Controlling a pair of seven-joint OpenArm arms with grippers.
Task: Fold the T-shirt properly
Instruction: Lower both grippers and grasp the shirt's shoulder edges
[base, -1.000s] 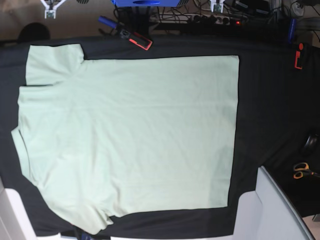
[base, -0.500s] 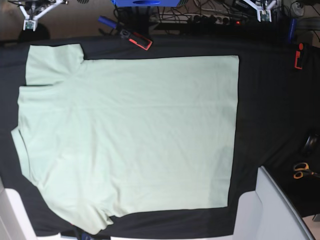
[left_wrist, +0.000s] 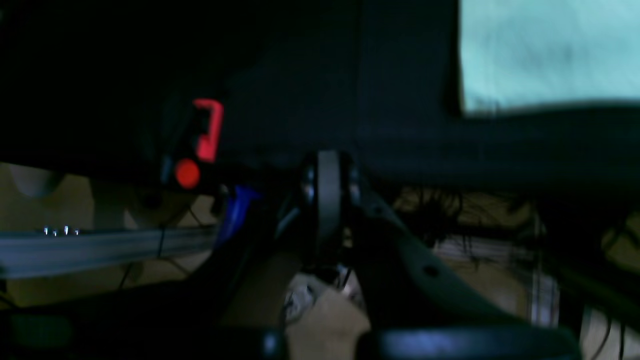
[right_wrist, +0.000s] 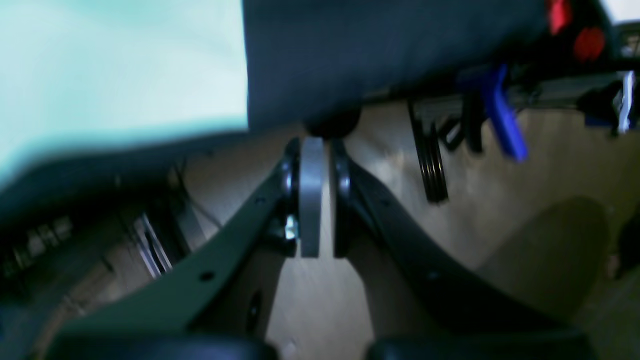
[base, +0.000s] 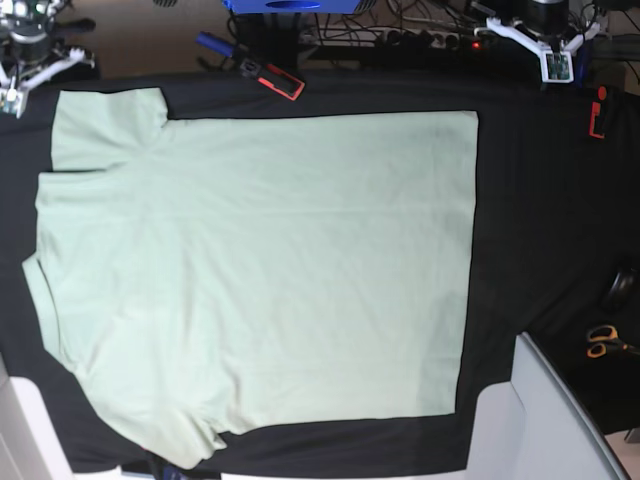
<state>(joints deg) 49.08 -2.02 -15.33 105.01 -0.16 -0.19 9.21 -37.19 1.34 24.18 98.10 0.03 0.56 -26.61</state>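
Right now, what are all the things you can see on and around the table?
T-shirt: one, pale mint green, spread flat across the middle of the table.
Table cloth: one, black, under the shirt.
Clamps: two, red and black, one at the far edge, one at the far right corner.
Scissors: one pair, orange handles, right side of the table.
Cables: a dark tangle, behind the far edge.
Pale panels: light grey, bottom right corner.
Right gripper: one, white, shut, at the far left corner, off the shirt.
Left gripper: one, white, shut, at the far right, off the shirt.
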